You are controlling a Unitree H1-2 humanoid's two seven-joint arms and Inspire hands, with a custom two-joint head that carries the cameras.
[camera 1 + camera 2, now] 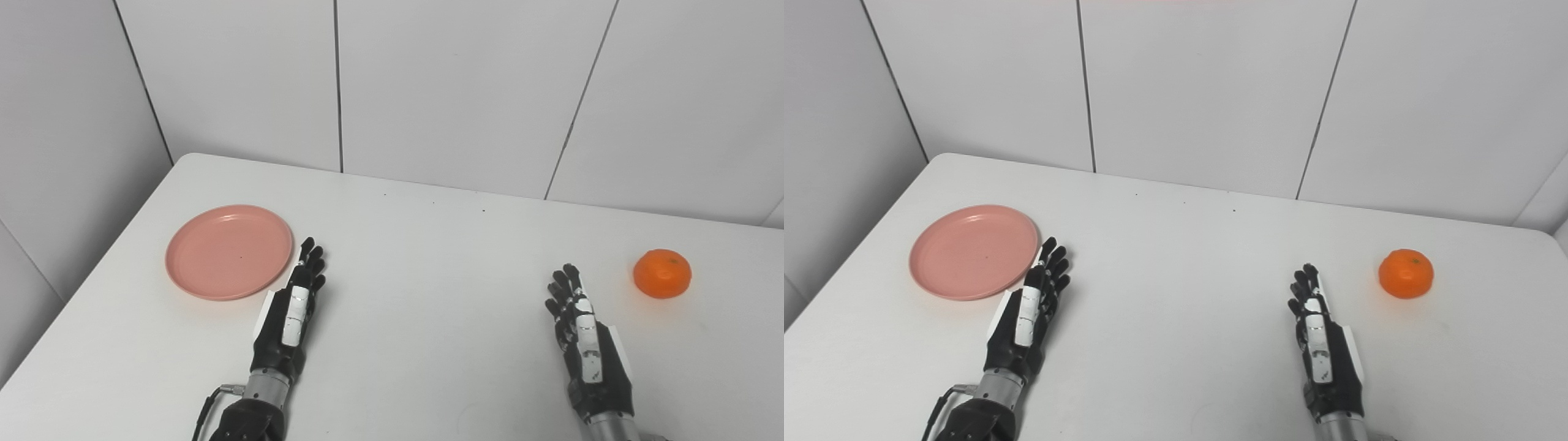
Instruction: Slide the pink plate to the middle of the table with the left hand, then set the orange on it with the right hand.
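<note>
A pink plate (pixel 228 251) lies flat and empty on the left part of the white table (pixel 429 275). An orange (pixel 662 273) sits on the table at the far right. My left hand (pixel 294 309) is open with fingers straight, edge-on over the table just right of the plate's rim, holding nothing. My right hand (pixel 582 334) is open with fingers straight, a short way left of and nearer than the orange, holding nothing. The plate (pixel 974 252) and the orange (pixel 1405 273) also show in the right eye view.
White panelled walls (pixel 429 92) stand close behind the table and along its left side. The table's left edge runs diagonally just left of the plate. A black cable (pixel 205 410) hangs by my left wrist.
</note>
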